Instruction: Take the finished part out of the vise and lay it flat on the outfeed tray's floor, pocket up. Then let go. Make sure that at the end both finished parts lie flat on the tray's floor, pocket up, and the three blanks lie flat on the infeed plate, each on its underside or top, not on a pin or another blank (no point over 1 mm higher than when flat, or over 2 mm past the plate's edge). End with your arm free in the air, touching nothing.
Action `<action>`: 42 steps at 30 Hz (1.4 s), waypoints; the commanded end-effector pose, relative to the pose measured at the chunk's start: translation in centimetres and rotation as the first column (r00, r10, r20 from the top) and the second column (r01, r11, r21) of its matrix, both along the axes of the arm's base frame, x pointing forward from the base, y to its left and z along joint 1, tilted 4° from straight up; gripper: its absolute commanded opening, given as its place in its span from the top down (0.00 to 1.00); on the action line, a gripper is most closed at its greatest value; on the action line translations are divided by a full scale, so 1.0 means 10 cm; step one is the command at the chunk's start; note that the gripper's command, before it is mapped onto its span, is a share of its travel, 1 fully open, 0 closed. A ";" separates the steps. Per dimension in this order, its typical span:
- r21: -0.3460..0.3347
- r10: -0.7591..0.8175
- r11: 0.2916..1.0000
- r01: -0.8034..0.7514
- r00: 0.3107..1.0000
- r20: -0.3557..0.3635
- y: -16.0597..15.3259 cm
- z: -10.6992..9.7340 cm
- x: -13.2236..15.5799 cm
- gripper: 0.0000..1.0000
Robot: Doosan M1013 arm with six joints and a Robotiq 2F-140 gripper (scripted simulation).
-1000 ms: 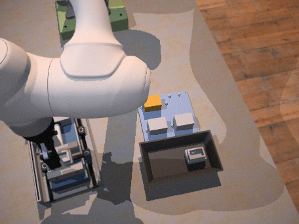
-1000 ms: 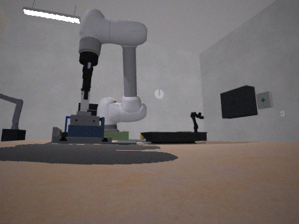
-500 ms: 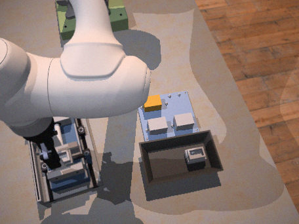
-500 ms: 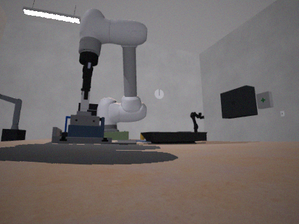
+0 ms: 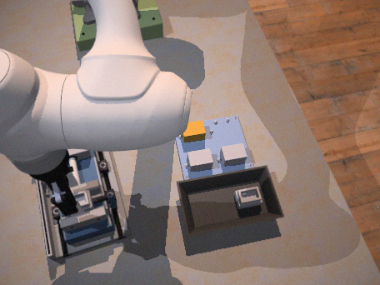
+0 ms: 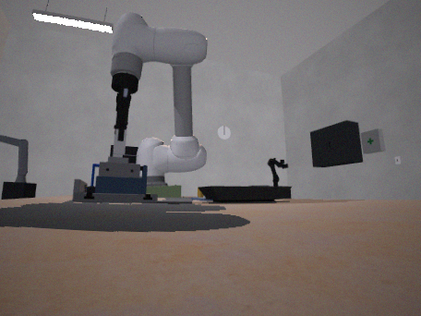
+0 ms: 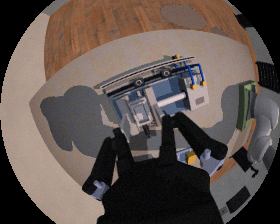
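Approach step: black two-finger gripper [image 7: 151,136] hangs over the blue-and-grey vise [image 5: 85,226], jaws partly apart and empty, touching nothing, while the small grey finished part [image 5: 84,197] sits clamped in that vise, so next it must descend, grip, then carry to the dark tray [image 5: 187,217] right of the vise.

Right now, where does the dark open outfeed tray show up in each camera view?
Top: dark open outfeed tray, right of centre, below the pale blue plate.
Exterior: low dark slab, mid-frame on the table.
Wrist: I cannot make it out.
Shared landmark: the blue-and-grey vise.
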State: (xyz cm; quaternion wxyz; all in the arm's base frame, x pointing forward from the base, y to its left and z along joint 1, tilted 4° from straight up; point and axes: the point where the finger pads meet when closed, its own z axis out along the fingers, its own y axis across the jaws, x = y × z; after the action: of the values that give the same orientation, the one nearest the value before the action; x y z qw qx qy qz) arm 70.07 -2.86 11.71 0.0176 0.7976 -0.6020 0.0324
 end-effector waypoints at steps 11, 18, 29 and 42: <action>0.000 0.000 1.000 0.000 1.000 0.000 0.00 -0.04 0.00 0.60; 0.000 0.000 1.000 0.000 1.000 0.000 0.00 -0.07 0.00 0.60; 0.000 0.000 1.000 0.000 1.000 0.000 -0.01 -0.11 0.00 0.60; 0.000 0.000 1.000 0.000 1.000 0.000 -0.01 -0.13 0.00 0.60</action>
State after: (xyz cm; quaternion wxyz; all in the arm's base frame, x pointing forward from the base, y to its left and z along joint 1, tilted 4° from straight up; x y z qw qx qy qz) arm 70.11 -2.95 10.41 0.0176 0.7976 -0.6020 0.0324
